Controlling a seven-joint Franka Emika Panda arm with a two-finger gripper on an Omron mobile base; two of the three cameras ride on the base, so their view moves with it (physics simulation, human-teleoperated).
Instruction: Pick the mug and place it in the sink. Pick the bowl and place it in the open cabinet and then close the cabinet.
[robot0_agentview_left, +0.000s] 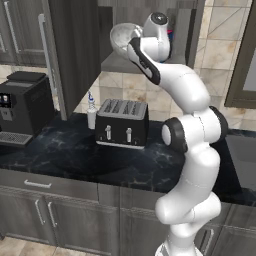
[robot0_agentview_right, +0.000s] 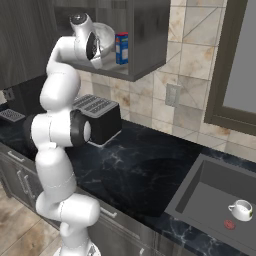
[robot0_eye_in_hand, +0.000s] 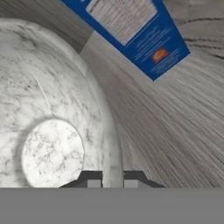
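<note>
Claw (robot0_eye_in_hand: 113, 177) clamped on bowl (robot0_eye_in_hand: 48, 131) rim, inside cabinet (robot0_agentview_right: 145, 35) (door open) — mug (robot0_agentview_right: 241, 209) in sink (robot0_agentview_right: 200, 195)

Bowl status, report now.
Gripper shut on bowl rim, up inside open cabinet. Blue box close beside. Mug in sink.

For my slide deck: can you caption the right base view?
Arm raised into the open cabinet, fingers pinching the bowl rim beside a blue box; mug already in the sink.

A black toaster (robot0_agentview_left: 122, 123) stands on the dark bench (robot0_agentview_left: 65, 150), a small bottle (robot0_agentview_left: 91, 113) just left, perhaps soap; coffee machine (robot0_agentview_left: 22, 107) far left.
</note>
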